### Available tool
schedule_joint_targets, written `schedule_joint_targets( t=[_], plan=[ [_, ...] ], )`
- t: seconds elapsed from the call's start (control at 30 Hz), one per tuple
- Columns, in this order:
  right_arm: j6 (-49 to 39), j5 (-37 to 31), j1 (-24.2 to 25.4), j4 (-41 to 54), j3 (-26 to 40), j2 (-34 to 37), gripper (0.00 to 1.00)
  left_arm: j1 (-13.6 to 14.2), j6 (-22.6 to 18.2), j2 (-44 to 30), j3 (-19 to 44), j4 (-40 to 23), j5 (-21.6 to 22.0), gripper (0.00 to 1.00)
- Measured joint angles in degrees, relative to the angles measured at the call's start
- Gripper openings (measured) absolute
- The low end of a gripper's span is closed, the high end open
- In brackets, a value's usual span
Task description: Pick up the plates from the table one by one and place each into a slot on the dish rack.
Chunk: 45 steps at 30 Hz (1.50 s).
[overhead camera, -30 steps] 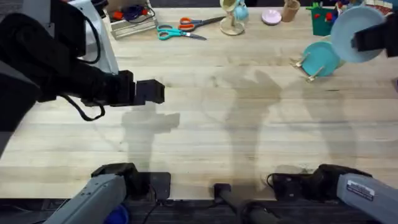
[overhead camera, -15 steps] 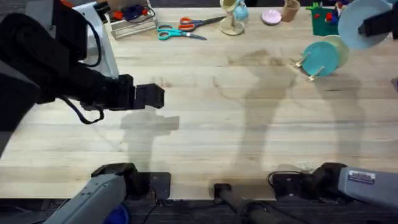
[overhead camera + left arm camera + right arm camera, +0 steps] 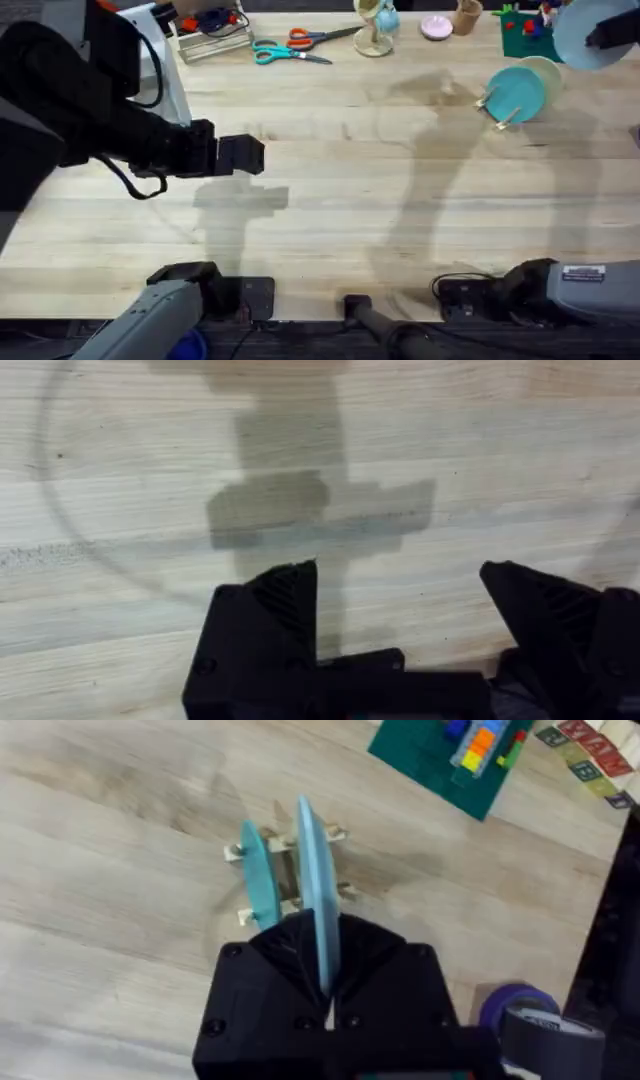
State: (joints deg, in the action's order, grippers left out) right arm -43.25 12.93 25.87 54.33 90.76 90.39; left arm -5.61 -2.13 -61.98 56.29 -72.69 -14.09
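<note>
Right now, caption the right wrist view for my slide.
Right gripper holds a pale blue plate edge-on above the dish rack.

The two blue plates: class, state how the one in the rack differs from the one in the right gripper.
The racked plate is darker teal; the held plate is paler sky-blue. The racked plate stands in the dish rack on the table; the held plate is pinched in the right gripper above. Both are round and on edge.

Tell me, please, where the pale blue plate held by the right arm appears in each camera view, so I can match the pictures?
Overhead: the pale blue plate is at the top right corner, raised beyond the dish rack.
Left wrist: not in it; bare table.
Right wrist: edge-on, centre, clamped in the right gripper, above the rack.
Shared landmark: the rack with its teal plate.
</note>
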Motion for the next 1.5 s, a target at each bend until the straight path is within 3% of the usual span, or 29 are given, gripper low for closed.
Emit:
schedule_joint_targets(
  t=[1.5],
  plan=[
    [-3.8, 4.6, 3.2, 1.5, 0.2, 1.0, 0.040, 0.0, 0.0, 0.0, 0.0, 0.0, 0.0, 0.993]
  ],
)
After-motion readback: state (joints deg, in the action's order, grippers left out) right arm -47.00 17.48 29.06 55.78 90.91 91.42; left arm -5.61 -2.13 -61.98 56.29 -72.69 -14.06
